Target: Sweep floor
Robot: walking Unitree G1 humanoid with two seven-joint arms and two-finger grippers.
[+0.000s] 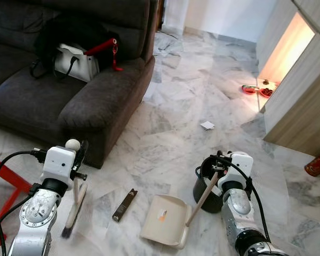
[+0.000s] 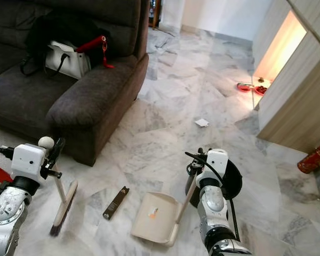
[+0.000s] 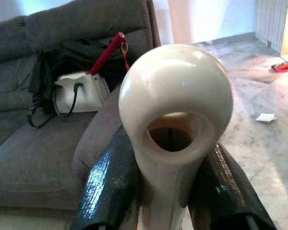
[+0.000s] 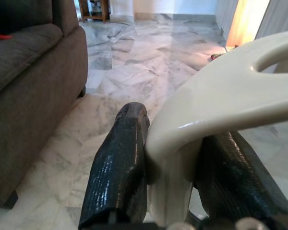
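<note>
Marble floor (image 1: 192, 106) is stretching past a grey sofa (image 1: 69, 80); left claw (image 1: 80, 156) is gripping a broom (image 1: 74, 205), right claw (image 1: 217, 166) clasping a dustpan (image 1: 165, 220).

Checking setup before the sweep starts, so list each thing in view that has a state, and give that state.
Left tool: shut on the brush handle.
Right tool: shut on the dustpan handle.
Brush: upright, bristles on the floor.
Dustpan: resting on the floor, its mouth toward the black strip.
Black strip: lying flat on the floor between brush and dustpan.
Paper scrap: lying on the floor, unswept.
White bag: sitting on the sofa.
</note>
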